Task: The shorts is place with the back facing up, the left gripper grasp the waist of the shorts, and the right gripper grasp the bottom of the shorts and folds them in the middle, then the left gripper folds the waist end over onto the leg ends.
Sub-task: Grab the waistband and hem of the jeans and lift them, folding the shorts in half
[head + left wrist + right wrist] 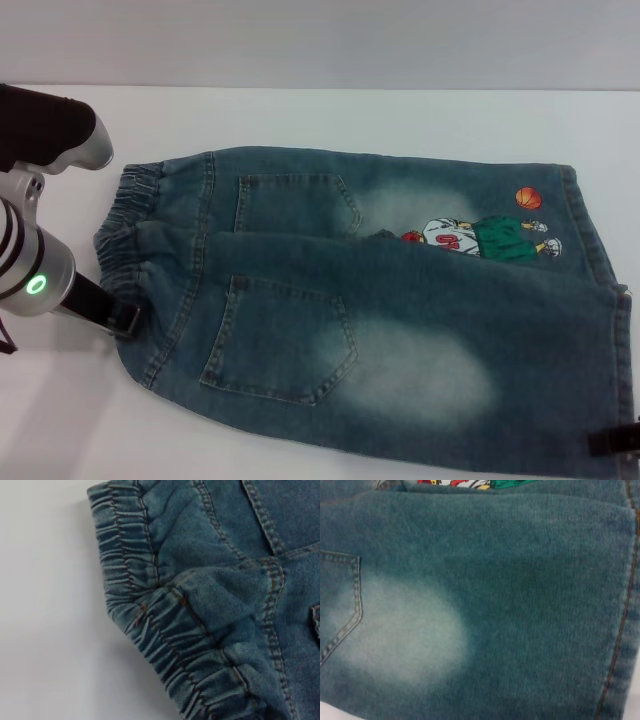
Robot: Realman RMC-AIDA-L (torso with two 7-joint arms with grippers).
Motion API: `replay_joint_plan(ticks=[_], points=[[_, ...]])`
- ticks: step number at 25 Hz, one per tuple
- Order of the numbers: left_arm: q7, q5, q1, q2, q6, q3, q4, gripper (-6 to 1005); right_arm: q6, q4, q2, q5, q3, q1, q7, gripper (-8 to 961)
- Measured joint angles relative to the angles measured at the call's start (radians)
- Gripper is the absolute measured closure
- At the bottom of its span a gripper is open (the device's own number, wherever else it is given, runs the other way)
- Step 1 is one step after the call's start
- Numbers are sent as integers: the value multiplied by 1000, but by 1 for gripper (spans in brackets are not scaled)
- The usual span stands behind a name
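Observation:
The shorts (380,300) lie flat on the white table, back up, with two patch pockets showing. Their puckered waist (135,225) points left and the leg ends (600,300) point right. The near leg overlaps the far leg and covers the lower edge of the cartoon print (485,238). My left gripper (118,316) sits at the near corner of the waist, touching the band's edge. The left wrist view shows the waist (150,625) close up. My right gripper (617,440) is at the near corner of the hem. The right wrist view looks down on the near leg (485,605) and its hem (622,630).
Bare white table (60,420) runs along the near left and behind the shorts. The left arm's dark upper link (50,130) hangs over the far left edge. The hem's near corner lies close to the view's right edge.

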Motion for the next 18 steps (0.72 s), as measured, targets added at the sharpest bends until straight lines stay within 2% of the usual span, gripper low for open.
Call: replay_joint_plan(ticks=[9, 18], points=[[0, 0, -9, 0, -5, -2, 2, 767, 40, 4, 0, -3, 5, -4, 8, 454], [0, 0, -13, 2, -4, -2, 7, 766, 38, 23, 0, -77, 18, 1, 19, 454]])
